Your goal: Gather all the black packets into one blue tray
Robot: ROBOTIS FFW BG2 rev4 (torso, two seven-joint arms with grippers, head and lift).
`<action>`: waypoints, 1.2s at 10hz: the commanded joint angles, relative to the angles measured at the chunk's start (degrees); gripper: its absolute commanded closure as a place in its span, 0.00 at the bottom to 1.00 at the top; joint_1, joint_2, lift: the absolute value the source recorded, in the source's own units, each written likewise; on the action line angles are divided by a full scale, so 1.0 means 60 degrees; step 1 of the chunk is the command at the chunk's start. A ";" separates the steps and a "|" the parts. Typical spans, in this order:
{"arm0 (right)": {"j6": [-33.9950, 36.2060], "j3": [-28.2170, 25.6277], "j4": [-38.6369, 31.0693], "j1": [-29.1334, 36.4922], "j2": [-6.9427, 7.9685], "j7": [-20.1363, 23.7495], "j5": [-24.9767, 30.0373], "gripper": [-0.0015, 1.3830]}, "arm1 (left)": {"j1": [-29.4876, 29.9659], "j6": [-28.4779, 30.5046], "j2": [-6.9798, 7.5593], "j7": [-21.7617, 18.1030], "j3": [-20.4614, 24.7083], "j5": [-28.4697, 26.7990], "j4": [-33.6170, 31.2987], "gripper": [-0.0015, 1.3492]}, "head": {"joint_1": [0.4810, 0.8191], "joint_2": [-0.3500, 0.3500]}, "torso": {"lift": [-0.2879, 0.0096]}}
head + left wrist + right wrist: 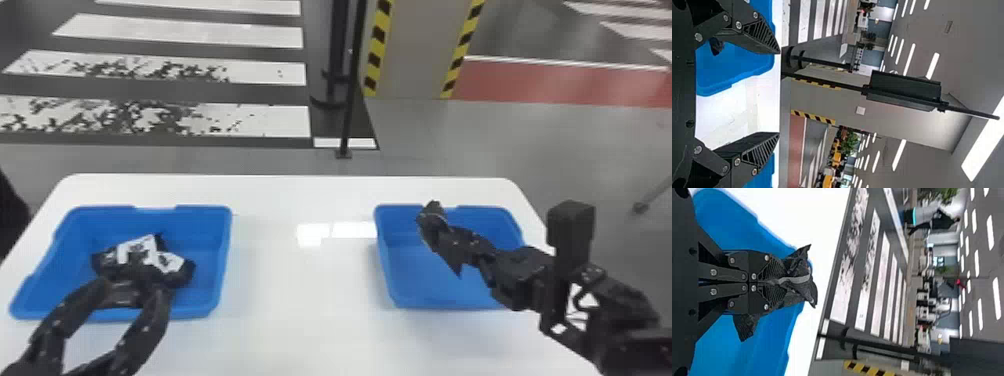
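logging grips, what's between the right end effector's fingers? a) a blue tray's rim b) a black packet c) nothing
b, since the right end effector is closed on a crumpled black packet, with a blue tray behind it.

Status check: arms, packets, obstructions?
Left gripper: jaws apart, empty. Right gripper: jaws shut on black packet over right tray. At least one more in left tray. Left arm possibly in the way there.

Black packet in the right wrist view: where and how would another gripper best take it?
Probably by the crumpled end of the packet, coming from opposite the right gripper: that end juts beyond the closed fingertips, its folds free to pinch.
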 commanded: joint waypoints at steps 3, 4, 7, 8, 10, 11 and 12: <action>-0.0013 0.1784 -0.1331 0.0967 -0.0028 0.0572 -0.1006 0.92 | -0.0416 0.0500 0.0063 -0.0204 -0.0239 0.0598 0.0048 0.24 | 0.63 0.58 | 0.60; -0.0037 0.2070 -0.1425 0.1037 -0.0043 0.0704 -0.1158 0.92 | -0.0509 0.0711 0.0078 -0.0234 -0.0391 0.0960 0.0094 0.24 | 0.63 0.65 | 0.60; -0.0248 0.2660 -0.1706 0.0943 -0.0087 0.1187 -0.1311 0.92 | -0.1400 0.1461 0.0341 -0.0527 -0.1572 0.2559 0.0915 0.24 | 0.63 0.70 | 0.60; -0.0295 0.2851 -0.1706 0.0896 -0.0101 0.1319 -0.1330 0.92 | -0.1728 0.1438 0.0415 -0.0585 -0.1972 0.2788 0.1126 0.24 | 0.63 0.68 | 0.60; -0.0318 0.3251 -0.1589 0.0850 -0.0101 0.1422 -0.1463 0.92 | -0.2056 0.1578 0.0459 -0.0644 -0.2410 0.3416 0.1243 0.24 | 0.63 0.65 | 0.60; -0.0318 0.3346 -0.1495 0.0803 -0.0130 0.1436 -0.1463 0.92 | -0.2127 0.1743 0.0517 -0.0673 -0.2638 0.3873 0.1243 0.24 | 0.63 0.65 | 0.60; -0.0318 0.3403 -0.1378 0.0732 -0.0174 0.1466 -0.1463 0.92 | -0.2244 0.1883 0.0561 -0.0761 -0.2829 0.4102 0.1243 0.24 | 0.63 0.64 | 0.60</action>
